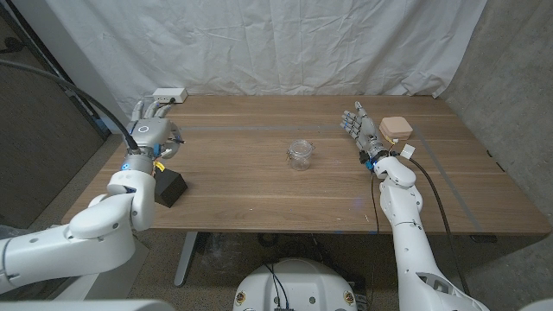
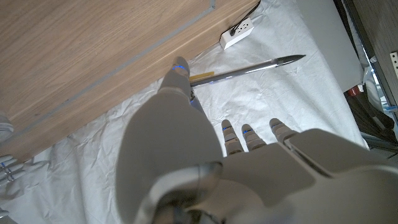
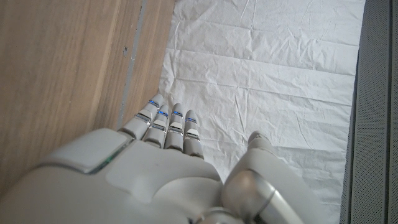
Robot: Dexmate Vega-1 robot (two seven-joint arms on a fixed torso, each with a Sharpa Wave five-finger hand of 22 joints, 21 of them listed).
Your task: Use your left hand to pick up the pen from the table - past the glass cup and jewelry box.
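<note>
Looking down from the head view, the left hand (image 1: 152, 131) is seen raised near the table's (image 1: 259, 186) far left corner, the glass cup (image 1: 300, 155) at its middle, the jewelry box (image 1: 397, 129) by the right edge beside the right hand (image 1: 360, 127), whose fingers are held straight and close together, holding nothing. In the left wrist view, the pen (image 2: 249, 68) is pinched at one end between thumb and a fingertip, clear of the wood; that pinch should be kept firm and the lift level, since the long free end could swing. In the right wrist view, nothing needs doing.

Backdrop: a creased white sheet (image 1: 259, 43) hangs behind my table.
Table: brown wood (image 1: 259, 186) with faint pale lines.
Side walls: grey panels (image 1: 518, 78) flank my view.
Power strip: white (image 1: 170, 95), at the table's far edge.
</note>
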